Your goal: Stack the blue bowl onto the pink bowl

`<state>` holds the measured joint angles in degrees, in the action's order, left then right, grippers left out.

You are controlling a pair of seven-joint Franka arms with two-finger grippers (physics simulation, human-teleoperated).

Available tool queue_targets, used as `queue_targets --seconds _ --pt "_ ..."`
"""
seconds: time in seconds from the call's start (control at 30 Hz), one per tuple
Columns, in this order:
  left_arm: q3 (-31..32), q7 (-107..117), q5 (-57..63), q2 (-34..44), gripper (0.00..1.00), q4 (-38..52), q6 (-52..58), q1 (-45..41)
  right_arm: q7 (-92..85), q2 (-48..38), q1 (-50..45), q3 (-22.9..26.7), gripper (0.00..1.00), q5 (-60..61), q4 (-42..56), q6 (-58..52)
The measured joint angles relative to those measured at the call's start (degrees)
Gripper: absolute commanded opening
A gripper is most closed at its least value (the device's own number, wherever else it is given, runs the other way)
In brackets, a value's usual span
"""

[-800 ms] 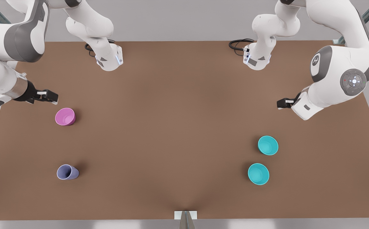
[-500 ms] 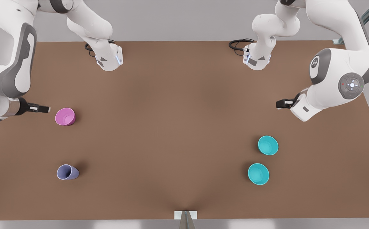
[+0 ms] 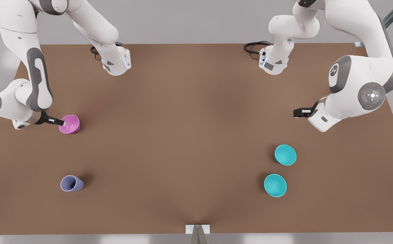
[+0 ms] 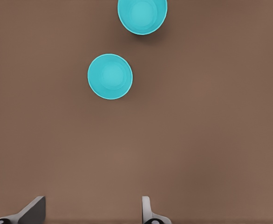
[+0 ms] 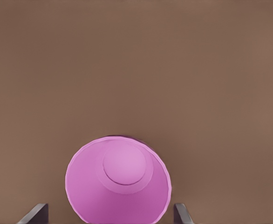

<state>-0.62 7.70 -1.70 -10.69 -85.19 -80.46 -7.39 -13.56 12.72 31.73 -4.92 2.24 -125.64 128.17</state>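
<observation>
Right claw (image 3: 61,122) released, straddling pink bowl (image 3: 70,124) rim at table's 9 o'clock | left claw (image 3: 296,113) released, waiting near blue bowl (image 3: 285,155) at 4 o'clock | risk: closing off-centre tips pink bowl.

Front view: high above the counter (image 3: 196,135), looking steeply down. Left wrist view: straight down over two teal bowls (image 4: 110,76), shared with front. Right wrist view: close above pink bowl (image 5: 118,181), likewise shared.

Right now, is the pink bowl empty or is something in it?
Empty: the pink bowl stands upright, its bare bottom visible from the right wrist view, the right claw open around it.
</observation>
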Motion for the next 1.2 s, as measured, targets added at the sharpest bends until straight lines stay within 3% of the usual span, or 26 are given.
queue_targets --seconds 0.53,0.57,0.63,0.67,0.73,1.03,1.13,1.2 --pt "0.0 0.4 0.0 -0.4 1.00 0.0 0.0 0.1 -7.4 9.2 3.9 -0.2 0.98 1.9 -1.0 8.6" --pt "0.0 0.5 0.0 -0.4 1.00 0.0 0.0 0.1 -7.9 9.3 4.0 -0.2 0.93 2.2 -1.0 8.6" --pt "0.0 0.5 0.0 -0.4 1.00 0.0 0.0 0.1 -8.8 9.4 4.0 -0.2 0.46 2.7 -1.0 8.6" --pt "0.0 0.5 0.0 -0.4 1.00 0.0 0.0 0.1 -9.3 9.5 4.0 -0.3 0.32 3.0 -1.0 8.6" --pt "0.0 0.5 0.0 -0.4 1.00 0.0 0.0 0.1 -10.7 9.5 4.0 -0.3 0.21 4.0 -1.0 8.4" --pt "0.0 0.6 0.0 -0.4 1.00 0.0 0.1 0.5 -14.5 5.5 1.2 -4.1 0.21 13.0 1.4 1.1" --pt "0.0 0.6 0.0 -0.4 1.00 0.0 0.1 0.6 -14.7 3.2 -10.8 -4.5 0.21 22.6 1.7 -1.9" --pt "0.0 0.6 0.0 -1.0 1.00 0.0 0.1 0.8 -12.6 4.4 -25.2 -4.5 0.21 28.8 4.6 -1.3"
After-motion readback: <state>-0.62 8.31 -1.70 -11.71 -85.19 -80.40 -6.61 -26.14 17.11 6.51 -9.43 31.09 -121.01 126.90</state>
